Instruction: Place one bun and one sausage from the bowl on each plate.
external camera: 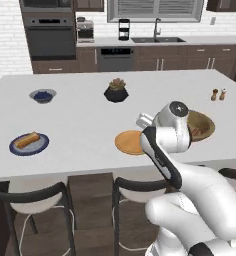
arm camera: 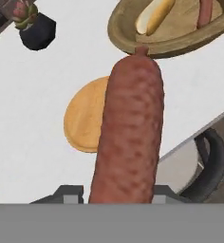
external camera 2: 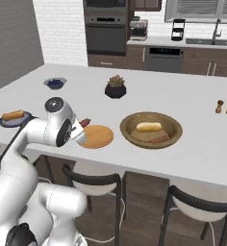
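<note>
Reddish-brown mottled sausage (arm camera: 130, 133); plain orange-tan plate (arm camera: 83, 121); brown bowl (external camera 2: 134, 137), olive-tan rim; grey-blue plate (external camera: 17, 147), darker blue rim.

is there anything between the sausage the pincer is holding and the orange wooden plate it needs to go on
Nothing visible. The pincer grips the reddish-brown sausage above the flat round orange-tan wooden plate, whose top is bare. The wide brown wooden bowl sits beside it, apart, and the black succulent pot stands farther back.

White island counter (external camera: 90, 125) with wooden bowl (external camera 2: 173, 137), two plates (external camera 2: 97, 136), blueberry bowl (external camera: 42, 95), succulent pot (external camera: 116, 91), shakers (external camera: 218, 94).
</note>
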You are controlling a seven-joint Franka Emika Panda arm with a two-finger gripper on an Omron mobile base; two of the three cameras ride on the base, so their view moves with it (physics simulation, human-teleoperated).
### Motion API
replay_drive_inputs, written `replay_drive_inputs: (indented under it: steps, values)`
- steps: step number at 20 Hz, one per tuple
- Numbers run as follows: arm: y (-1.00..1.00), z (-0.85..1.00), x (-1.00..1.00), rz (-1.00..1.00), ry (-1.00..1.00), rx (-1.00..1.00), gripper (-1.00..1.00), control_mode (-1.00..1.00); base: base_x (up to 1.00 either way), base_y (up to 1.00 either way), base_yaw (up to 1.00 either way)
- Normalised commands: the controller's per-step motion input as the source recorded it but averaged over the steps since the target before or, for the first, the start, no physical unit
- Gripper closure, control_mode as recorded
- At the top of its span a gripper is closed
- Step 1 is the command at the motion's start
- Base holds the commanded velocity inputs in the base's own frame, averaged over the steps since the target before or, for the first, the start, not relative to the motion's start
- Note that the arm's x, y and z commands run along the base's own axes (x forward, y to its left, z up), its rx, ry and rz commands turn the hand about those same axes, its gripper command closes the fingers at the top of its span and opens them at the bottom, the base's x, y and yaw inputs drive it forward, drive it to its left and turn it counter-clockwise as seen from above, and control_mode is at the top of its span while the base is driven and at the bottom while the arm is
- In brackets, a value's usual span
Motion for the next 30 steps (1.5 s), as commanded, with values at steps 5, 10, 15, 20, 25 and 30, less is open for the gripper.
replay_drive_inputs:
  steps: [5, 10, 15, 20, 25, 30]
  values:
    - [0.0, 0.0, 0.0, 0.0, 0.0, 0.0, 1.0, 1.0, 0.13, 1.0, -0.08]
    - [0.0, 0.0, 0.0, 0.0, 0.0, 0.0, 1.0, 1.0, 0.32, 1.0, -0.17]
    - [0.35, 0.0, 0.33, -0.02, 0.0, 0.02, 1.0, -1.0, 0.25, 0.6, -0.1]
    - [0.3, -0.35, 0.96, 0.0, 0.15, 0.0, 1.0, -1.0, 0.0, 0.0, 0.0]
    - [0.52, -0.54, 0.62, 0.02, 0.24, 0.03, 1.0, -1.0, 0.0, 0.0, 0.0]
    - [0.18, -0.66, 0.16, 0.03, 0.21, 0.03, 1.0, -1.0, 0.0, 0.0, 0.0]
